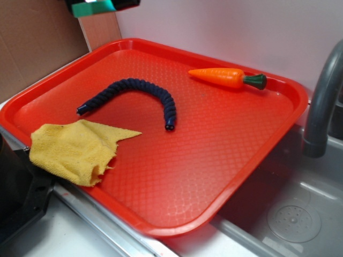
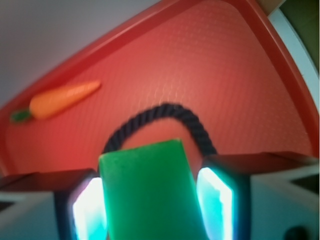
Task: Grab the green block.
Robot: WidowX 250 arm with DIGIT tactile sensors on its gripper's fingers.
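You've got the green block point(image 2: 147, 192) pinned between the two pads of your gripper point(image 2: 150, 205), and the wrist camera shows it plainly — a glowing pad point(image 2: 90, 212) pressed to each side face, the block filling the gap and poking out forward past the fingertips. That grip across the flat sides looks like a sensible one: matte, parallel faces give the pads something square to bear on, so the block should sit steady.

From the exterior view, your gripper point(image 1: 102, 5) is right up at the top edge of the frame, high over the far left corner of the red tray point(image 1: 225, 193), with the block point(image 1: 92, 8) showing as a green sliver beneath the dark fingers. It's well clear of the tray floor — nothing underneath it is touching.

Everything else lies on the tray, untouched. The dark blue ribbed hose point(image 1: 136, 92) curves across the middle, directly below your camera's line of sight. The toy carrot point(image 1: 228, 77) rests near the far rim, leafy end toward the faucet point(image 1: 321, 101). The yellow cloth point(image 1: 75, 150) drapes over the near left rim.

I'd judge the grab as good as done. The one thing to watch is pad pressure, since an off-centre hold could let it pivot.
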